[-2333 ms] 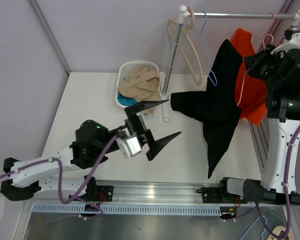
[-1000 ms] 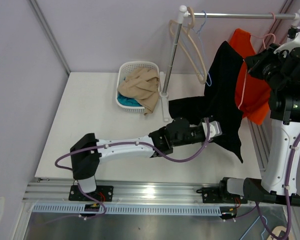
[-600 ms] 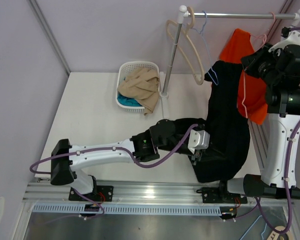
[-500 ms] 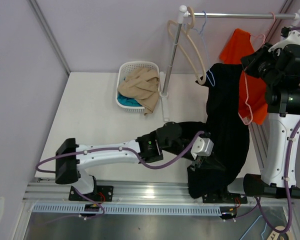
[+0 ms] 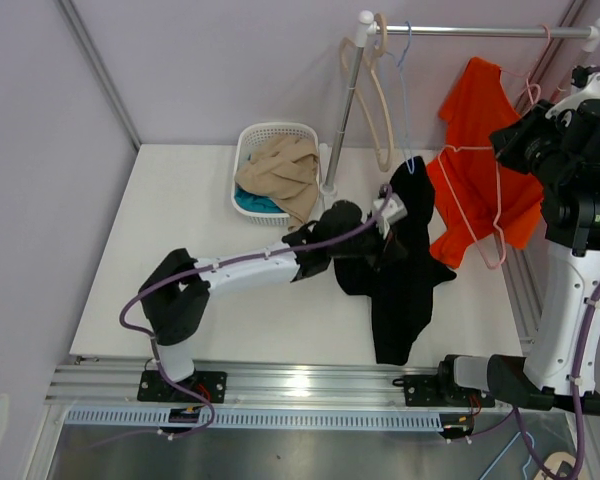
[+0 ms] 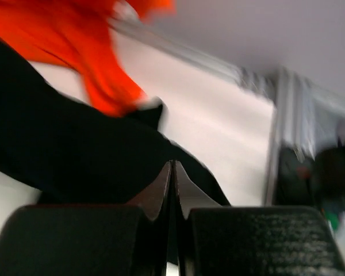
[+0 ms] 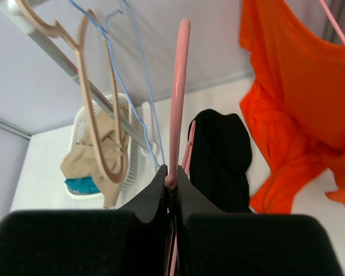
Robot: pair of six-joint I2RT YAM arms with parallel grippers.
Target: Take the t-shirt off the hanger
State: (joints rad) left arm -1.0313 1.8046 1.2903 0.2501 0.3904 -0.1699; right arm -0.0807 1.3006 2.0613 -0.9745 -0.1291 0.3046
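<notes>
The black t-shirt hangs from my left gripper over the table's right half, clear of the hanger. In the left wrist view the left gripper is shut, with the black t-shirt bunched at its tips. My right gripper stays high at the right. It is shut on the bare pink hanger, seen as my right gripper in its wrist view. The pink hanger dangles beside an orange t-shirt, and the black t-shirt lies below it.
A metal rail on a post carries a beige hanger, a blue wire hanger and the orange t-shirt. A white basket of beige and blue clothes stands at the back.
My left gripper pulled the black t-shirt down toward the front edge, then swung back over the table with it. The shirt has come off the pink hanger. The orange t-shirt has swung wider.
</notes>
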